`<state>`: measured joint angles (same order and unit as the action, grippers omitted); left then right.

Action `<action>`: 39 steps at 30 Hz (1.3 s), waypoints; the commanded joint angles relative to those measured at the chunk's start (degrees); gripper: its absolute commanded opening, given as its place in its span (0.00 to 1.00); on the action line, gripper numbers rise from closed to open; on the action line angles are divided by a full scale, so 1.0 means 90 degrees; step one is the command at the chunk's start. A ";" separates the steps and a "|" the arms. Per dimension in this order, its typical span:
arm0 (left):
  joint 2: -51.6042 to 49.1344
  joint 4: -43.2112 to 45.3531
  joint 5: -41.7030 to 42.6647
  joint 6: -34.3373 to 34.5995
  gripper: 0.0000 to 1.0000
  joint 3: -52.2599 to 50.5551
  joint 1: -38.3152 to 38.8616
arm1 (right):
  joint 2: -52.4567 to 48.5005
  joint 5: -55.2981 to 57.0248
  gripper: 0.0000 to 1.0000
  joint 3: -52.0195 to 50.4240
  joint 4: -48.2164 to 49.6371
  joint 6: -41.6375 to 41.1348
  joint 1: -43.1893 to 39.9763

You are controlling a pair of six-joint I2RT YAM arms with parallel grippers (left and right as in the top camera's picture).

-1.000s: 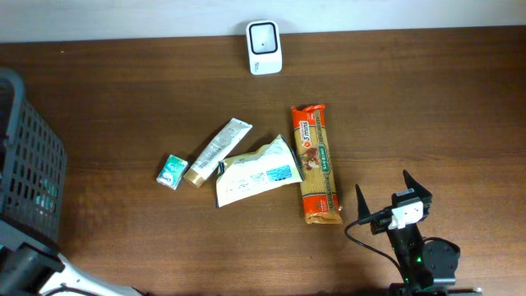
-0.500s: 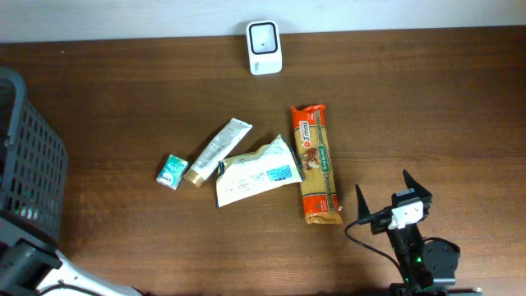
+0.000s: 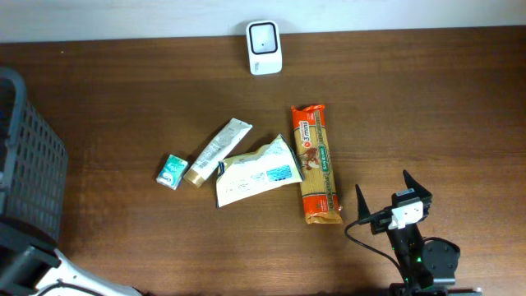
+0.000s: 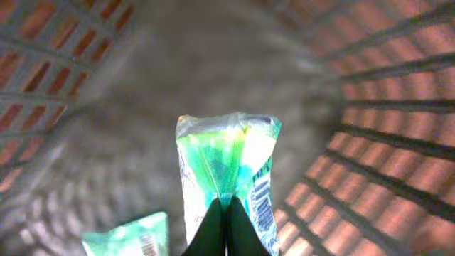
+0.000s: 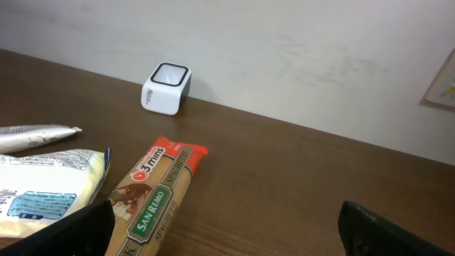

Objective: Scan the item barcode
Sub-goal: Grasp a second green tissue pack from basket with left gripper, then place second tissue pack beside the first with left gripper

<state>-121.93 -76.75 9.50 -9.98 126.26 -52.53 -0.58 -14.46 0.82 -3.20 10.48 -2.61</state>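
In the left wrist view, my left gripper (image 4: 227, 213) is down inside the dark mesh basket (image 4: 398, 107). It is shut on the lower end of a green and white packet (image 4: 227, 153), whose barcode (image 4: 261, 206) shows beside the right finger. A second green packet (image 4: 124, 238) lies at the lower left. The white scanner (image 3: 264, 36) stands at the table's far edge and is also in the right wrist view (image 5: 166, 88). My right gripper (image 3: 393, 197) rests open near the front right, with nothing between its fingers (image 5: 92, 224).
The basket (image 3: 33, 164) stands at the table's left edge. A spaghetti pack (image 3: 316, 164), a white pouch (image 3: 255, 171), a tube (image 3: 218, 150) and a small green box (image 3: 171, 171) lie mid-table. The left arm (image 3: 25, 271) shows at the lower left corner.
The left arm at the lower left corner has moved upward in the overhead view. The right arm and the items on the table have not moved.
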 commanded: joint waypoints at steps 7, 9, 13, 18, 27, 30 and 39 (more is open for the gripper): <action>0.0253 -0.0476 0.1217 0.0393 0.00 0.1049 0.0044 | 0.0041 -0.0032 0.99 -0.0056 -0.0005 -0.0051 -0.0046; 0.0488 -0.0379 0.1426 0.0406 0.00 0.1052 0.0044 | 0.0041 -0.0032 0.99 -0.0056 -0.0005 -0.0051 -0.0046; 0.1360 -0.0119 0.2385 0.0466 0.00 0.1112 0.0209 | 0.0041 -0.0032 0.99 -0.0056 -0.0005 -0.0051 -0.0046; 0.2511 -0.0250 0.3019 0.0459 0.00 0.1110 0.1018 | 0.0041 -0.0032 0.99 -0.0056 -0.0005 -0.0051 -0.0046; 0.2543 -0.1467 0.1739 0.0000 0.00 -0.0835 0.3915 | 0.0041 -0.0032 0.99 -0.0056 -0.0005 -0.0051 -0.0046; 0.2543 -0.0590 0.1435 0.0007 0.00 -0.2569 0.4546 | 0.0041 -0.0032 0.99 -0.0056 -0.0005 -0.0051 -0.0046; 0.2535 0.1569 0.1297 0.0034 0.00 -0.5807 0.4809 | 0.0041 -0.0032 0.99 -0.0056 -0.0005 -0.0049 -0.0046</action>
<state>-99.88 -64.53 22.11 -9.17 78.06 -9.34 -0.58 -14.46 0.82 -3.20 10.46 -2.61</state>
